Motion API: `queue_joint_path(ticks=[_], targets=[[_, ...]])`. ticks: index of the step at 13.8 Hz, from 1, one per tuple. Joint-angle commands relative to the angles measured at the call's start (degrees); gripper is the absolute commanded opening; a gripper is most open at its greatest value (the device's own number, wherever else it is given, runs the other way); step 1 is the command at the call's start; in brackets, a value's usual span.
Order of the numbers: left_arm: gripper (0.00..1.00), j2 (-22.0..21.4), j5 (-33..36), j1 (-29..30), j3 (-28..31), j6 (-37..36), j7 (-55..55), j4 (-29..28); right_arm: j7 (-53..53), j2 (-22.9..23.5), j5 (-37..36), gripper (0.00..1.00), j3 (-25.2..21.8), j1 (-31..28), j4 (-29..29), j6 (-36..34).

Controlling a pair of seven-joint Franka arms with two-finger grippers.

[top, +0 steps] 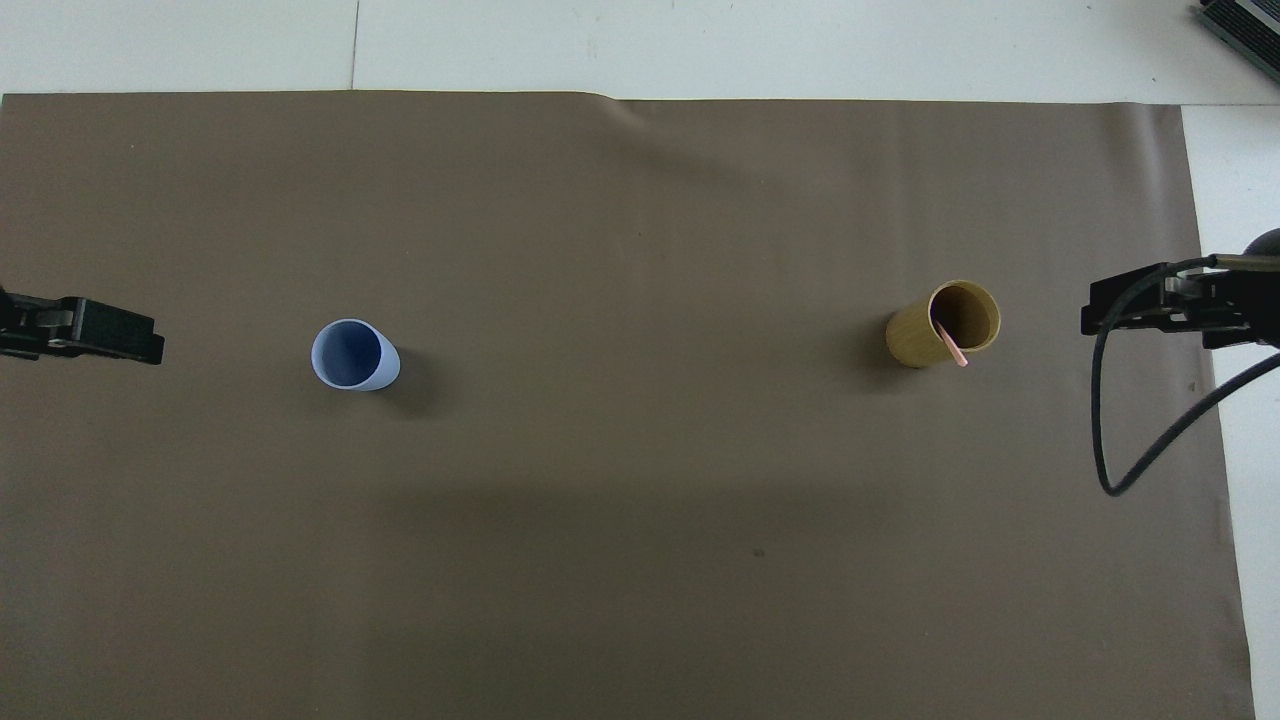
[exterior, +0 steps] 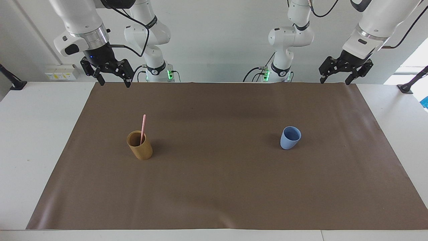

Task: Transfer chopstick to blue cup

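A thin pale-pink chopstick (exterior: 143, 128) (top: 951, 344) stands leaning in a tan-brown cylindrical holder (exterior: 141, 150) (top: 912, 341) toward the right arm's end of the table. The light-blue cup (exterior: 290, 138) (top: 352, 356) stands upright and empty toward the left arm's end. My right gripper (exterior: 113, 83) hangs open in the air over the mat's right end, holding nothing. My left gripper (exterior: 334, 81) is also open and empty, raised over the mat at its own end.
A brown mat (exterior: 214, 194) covers most of the white table, and both cups stand on it. A black cable (top: 1120, 440) loops down from the right arm over the mat's edge. Wide bare mat lies between the two cups.
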Motion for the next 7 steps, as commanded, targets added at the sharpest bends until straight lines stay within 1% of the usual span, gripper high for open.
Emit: queue_joint_path(ticks=[1,3,5,7], targets=[[1.00,1.58,-0.86,0.10,-0.12,11.66,-4.22,-7.08,0.76,-0.51,-0.18,1.00,0.20,-0.37,-0.45,-0.60],[1.00,2.12,-0.86,0.01,-0.12,18.43,-5.74,-11.90,0.76,-0.86,-0.26,1.00,0.20,-0.37,-0.88,-0.60],[1.00,2.81,-0.86,-0.43,-0.12,25.37,-5.74,-18.75,0.76,-0.95,-0.18,1.00,0.20,-0.37,-1.15,-0.60],[1.00,2.91,-0.86,-1.13,-0.21,30.48,-5.83,-24.13,0.76,-0.95,-0.26,1.00,0.20,-0.37,-1.15,-0.60]])
